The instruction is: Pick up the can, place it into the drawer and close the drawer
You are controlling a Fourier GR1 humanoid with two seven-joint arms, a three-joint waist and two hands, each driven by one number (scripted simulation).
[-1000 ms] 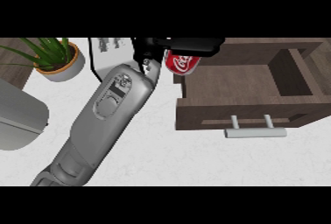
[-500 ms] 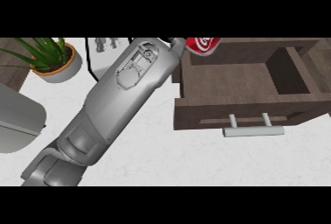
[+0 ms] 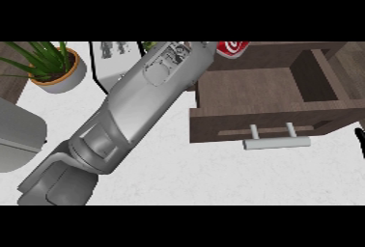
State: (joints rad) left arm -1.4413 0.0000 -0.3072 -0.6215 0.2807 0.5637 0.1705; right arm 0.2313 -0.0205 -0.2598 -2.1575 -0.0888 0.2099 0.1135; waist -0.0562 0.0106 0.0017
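Bright, even light falls from above. The left forearm [image 3: 135, 111] carries a pale sheen along its upper face and turns greyer toward its lower end. Right of it, the drawer [image 3: 249, 91] has darker inner walls than its floor. The counter [image 3: 178, 183] reads near white.

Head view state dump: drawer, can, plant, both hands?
drawer: open, pulled out.
can: at the top edge by the drawer's back-left corner, partly cropped, not inside yet.
potted plant: upright.
left hand: out of view; only its forearm shows.
right hand: dark sliver at right edge, state unclear.
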